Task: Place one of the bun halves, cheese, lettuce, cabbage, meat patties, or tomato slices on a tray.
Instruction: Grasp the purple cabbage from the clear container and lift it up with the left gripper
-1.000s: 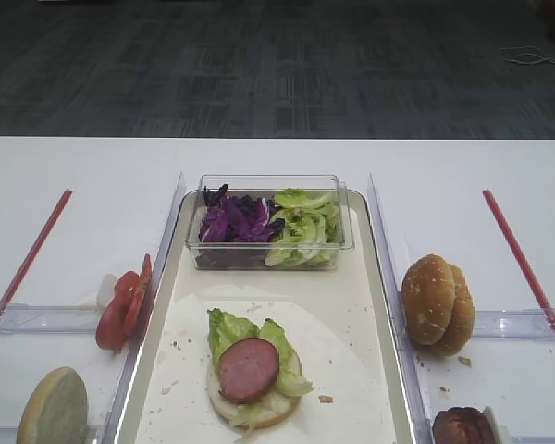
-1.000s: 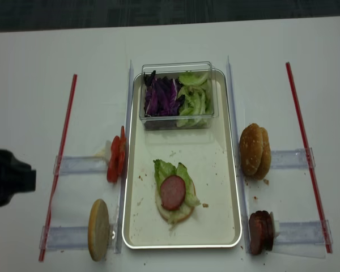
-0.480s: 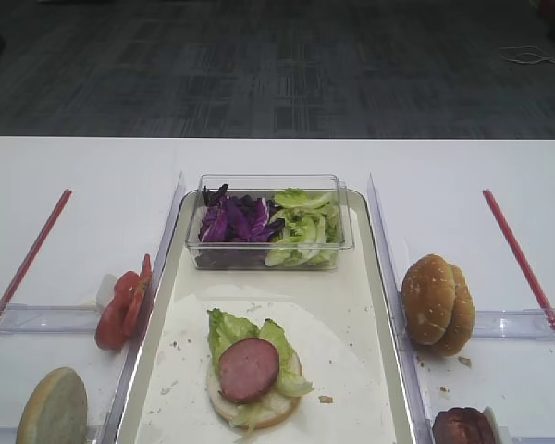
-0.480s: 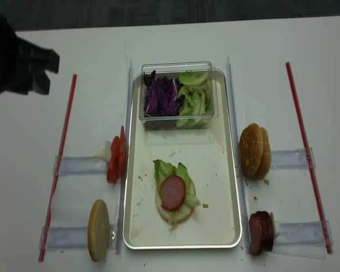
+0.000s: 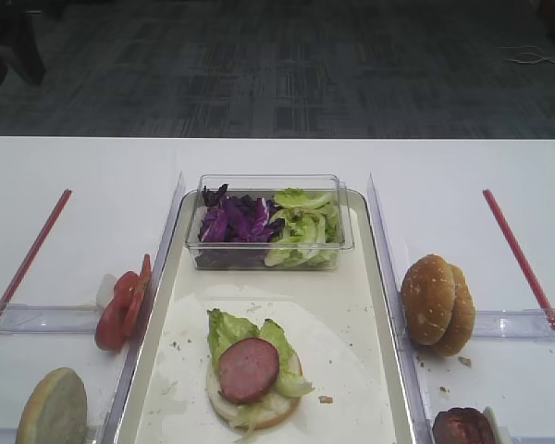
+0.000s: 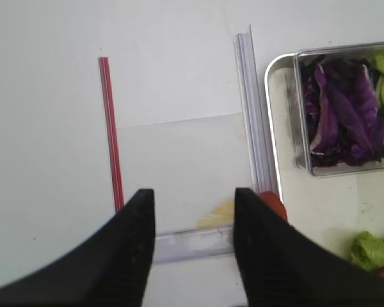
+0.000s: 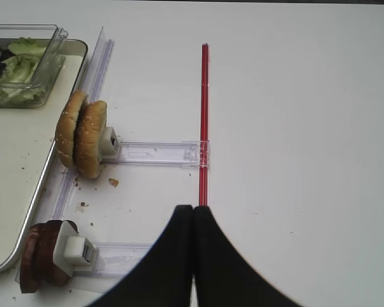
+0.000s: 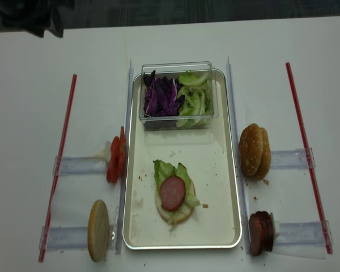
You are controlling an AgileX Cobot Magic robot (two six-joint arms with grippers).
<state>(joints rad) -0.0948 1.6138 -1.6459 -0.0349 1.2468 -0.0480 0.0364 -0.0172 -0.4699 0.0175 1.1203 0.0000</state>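
On the tray a pale bun half carries lettuce and a meat patty. Purple cabbage and lettuce fill a clear box at the tray's far end. Tomato slices and a pale bun half stand in the holders on the left. Sesame bun halves and meat patties stand on the right. My left gripper is open and empty above the table left of the tray. My right gripper is shut and empty near the right red strip.
Red strips lie along both sides of the table. Clear plastic holders run beside the tray. The left arm shows dark at the far left corner. Crumbs dot the tray floor.
The left arm has swung from the table's left side toward its far left corner, with its jaws still apart. The food and the tray have not moved.
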